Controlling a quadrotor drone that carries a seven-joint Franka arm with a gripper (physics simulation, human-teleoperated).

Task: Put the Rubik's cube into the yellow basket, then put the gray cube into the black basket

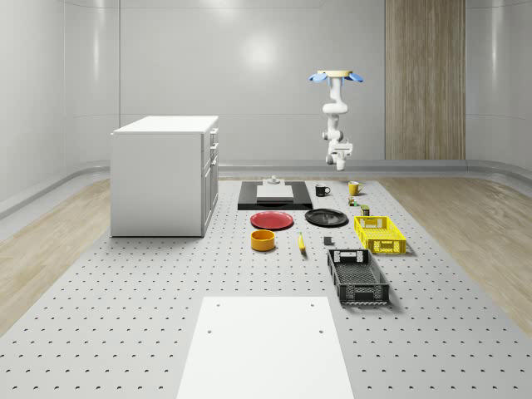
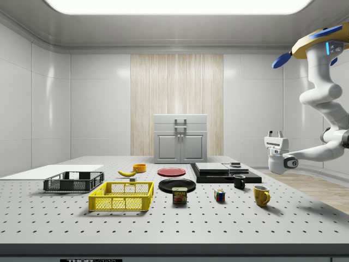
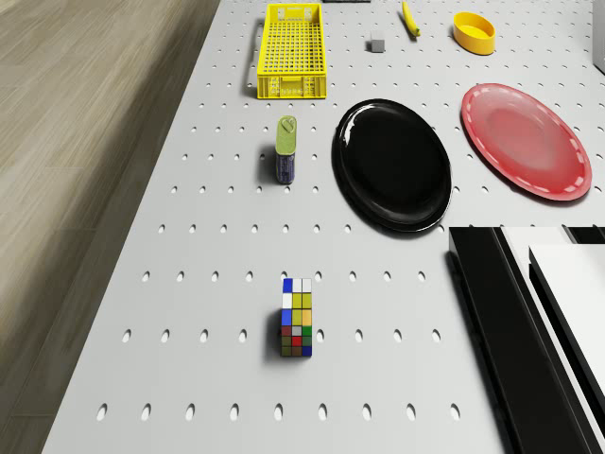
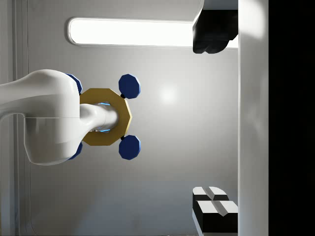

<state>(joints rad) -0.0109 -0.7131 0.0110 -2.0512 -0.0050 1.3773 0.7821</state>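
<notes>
The Rubik's cube [image 3: 296,319] [image 2: 220,195] [image 1: 353,201] stands on the perforated table, between the spam can [image 3: 286,149] and the yellow mug [image 2: 262,195]. The yellow basket [image 1: 380,233] [image 3: 292,47] [image 2: 122,196] sits further along, and the black basket [image 1: 357,277] [image 2: 73,181] lies beyond it. Beside the yellow basket rests the small gray cube [image 1: 328,242] [image 3: 376,44]. The drone [image 1: 337,76] [image 2: 316,43] hovers high over the table's far end. My gripper [image 2: 276,132] [image 4: 211,123] points up at the ceiling, open and holding nothing, well above the Rubik's cube.
A black plate [image 3: 392,163], a red plate [image 3: 527,140], an orange bowl [image 3: 474,32] and a banana [image 3: 409,19] lie mid-table. A black slab with a white board [image 1: 275,194] and a black mug [image 1: 322,190] sit at the far end. A white cabinet [image 1: 165,174] stands at the whole-scene view's left.
</notes>
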